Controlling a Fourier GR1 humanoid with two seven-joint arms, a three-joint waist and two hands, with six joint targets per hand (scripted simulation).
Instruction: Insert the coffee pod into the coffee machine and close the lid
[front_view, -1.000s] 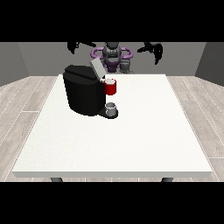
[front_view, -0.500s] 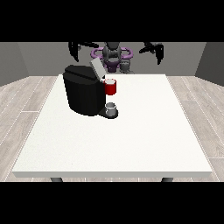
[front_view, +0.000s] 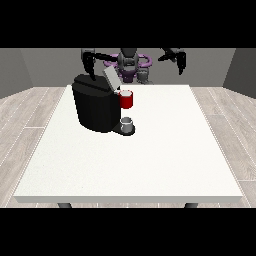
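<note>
Standing on the white table (front_view: 150, 160), the black coffee machine (front_view: 95, 107) has its lid (front_view: 111, 78) tilted up, a red thing at the machine (front_view: 126, 99) at its front. Below that sits a small grey thing (front_view: 127, 123) on the machine's base, perhaps a cup, well apart from both hands. The hand at the view's left (front_view: 90, 62) hangs just above the machine's top; the hand at the view's right (front_view: 177, 57) is raised far from it. Whether either hand's fingers are curled, I cannot tell.

A white table (front_view: 150, 160) stands on grey plank floor (front_view: 30, 115).
</note>
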